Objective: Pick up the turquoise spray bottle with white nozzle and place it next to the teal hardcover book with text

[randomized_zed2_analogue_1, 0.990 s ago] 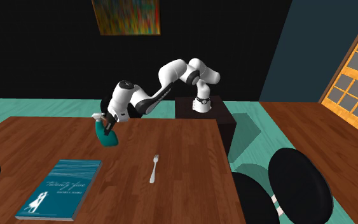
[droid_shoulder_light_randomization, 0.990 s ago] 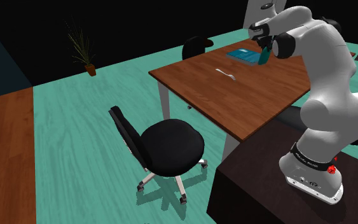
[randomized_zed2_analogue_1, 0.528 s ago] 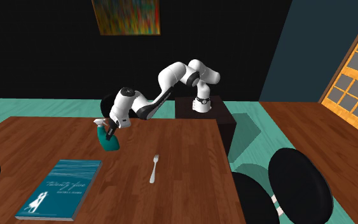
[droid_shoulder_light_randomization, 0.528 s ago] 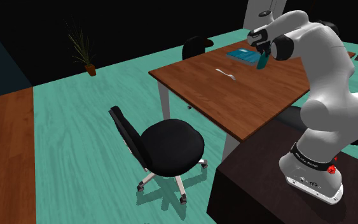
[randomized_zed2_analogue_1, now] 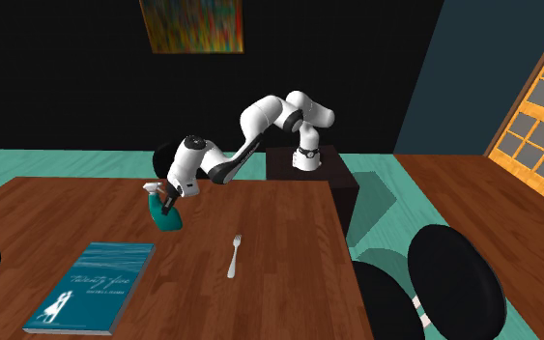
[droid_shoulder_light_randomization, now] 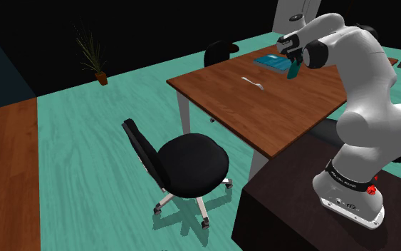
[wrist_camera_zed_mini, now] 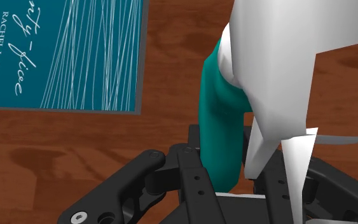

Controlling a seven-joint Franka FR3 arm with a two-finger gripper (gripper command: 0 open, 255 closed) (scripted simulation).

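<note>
So, in the second exterior view the teal book (randomized_zed2_analogue_1: pixel 92 286) lay flat at the left of the brown table (randomized_zed2_analogue_1: pixel 289 290), white script on its cover. Right of it and farther back was the teal bottle (randomized_zed2_analogue_1: pixel 167 217), a little tilted, white nozzle up, clasped near its top by the black gripper (randomized_zed2_analogue_1: pixel 166 199). Bare wood showed between bottle and book. Whether the bottle's base touched the table could not be told. Further right a fork (randomized_zed2_analogue_1: pixel 233 256) lay alone. The white arm (randomized_zed2_analogue_1: pixel 250 126) ran up and right from the gripper to the dark stand (randomized_zed2_analogue_1: pixel 310 166) past the table's far edge. A painting (randomized_zed2_analogue_1: pixel 190 25) hung above, and an orange-framed window (randomized_zed2_analogue_1: pixel 540 106) stood at the far right.

In the shoulder view a plant (droid_shoulder_light_randomization: pixel 92 57) stood far left on the teal floor (droid_shoulder_light_randomization: pixel 85 164). Then came a black chair (droid_shoulder_light_randomization: pixel 188 160), the table (droid_shoulder_light_randomization: pixel 263 114), the fork (droid_shoulder_light_randomization: pixel 253 83) and the book (droid_shoulder_light_randomization: pixel 270 61). The bottle (droid_shoulder_light_randomization: pixel 293 69) hung in the gripper (droid_shoulder_light_randomization: pixel 292 60) just at the book's right end.

In the wrist view the book (wrist_camera_zed_mini: pixel 69 51), with white lines and the name RACHEL L. HAMM, lay on the table beside the bottle (wrist_camera_zed_mini: pixel 222 127) and apart from it. The gripper (wrist_camera_zed_mini: pixel 229 181) had its fingers (wrist_camera_zed_mini: pixel 171 168) closed narrowly on the bottle's teal neck, under the white nozzle (wrist_camera_zed_mini: pixel 285 70).
</note>
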